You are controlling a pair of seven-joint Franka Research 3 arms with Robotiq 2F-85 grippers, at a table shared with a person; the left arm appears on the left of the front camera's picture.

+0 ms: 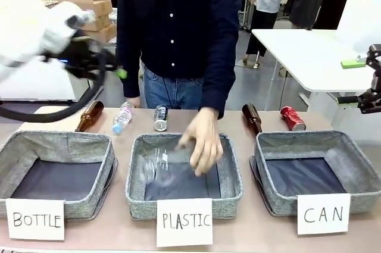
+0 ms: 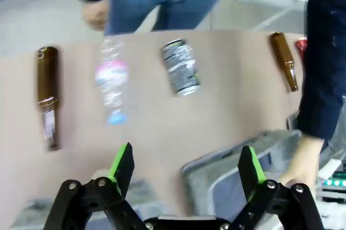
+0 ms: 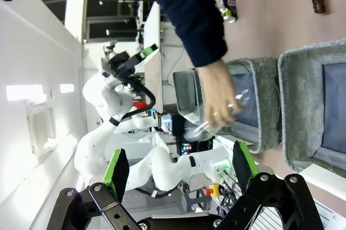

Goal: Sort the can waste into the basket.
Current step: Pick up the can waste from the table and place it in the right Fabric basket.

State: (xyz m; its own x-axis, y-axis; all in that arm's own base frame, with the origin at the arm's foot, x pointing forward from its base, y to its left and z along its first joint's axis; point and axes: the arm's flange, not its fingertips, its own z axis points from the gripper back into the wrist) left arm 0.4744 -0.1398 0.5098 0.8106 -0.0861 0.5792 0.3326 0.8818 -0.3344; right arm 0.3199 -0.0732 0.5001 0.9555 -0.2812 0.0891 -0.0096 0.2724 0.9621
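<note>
A black can [image 1: 161,117] with silver ends lies on the table's far strip, in front of the person. A dented red can [image 1: 292,118] lies farther right, just behind the grey basket [image 1: 268,146] carded "CAN". My left gripper [image 1: 116,68] hangs open high at the left, above the table; the left wrist view shows its jaws [image 2: 186,165] empty, with the black can [image 2: 181,67] ahead and the red can [image 2: 301,43] at the edge. My right gripper [image 1: 370,80] hovers open off the table's right end. Its wrist view has the gripper [image 3: 179,165] empty, the basket [image 3: 303,67] and black can [image 3: 227,5] beyond.
The person's hand [image 1: 201,143] is down in the middle "PLASTIC" basket [image 1: 235,175] beside a clear bottle [image 1: 156,164]. A "BOTTLE" basket [image 1: 18,146] stands at the left. Two brown glass bottles [image 1: 89,116] [image 1: 252,117] and a clear plastic bottle [image 1: 122,117] lie along the far strip.
</note>
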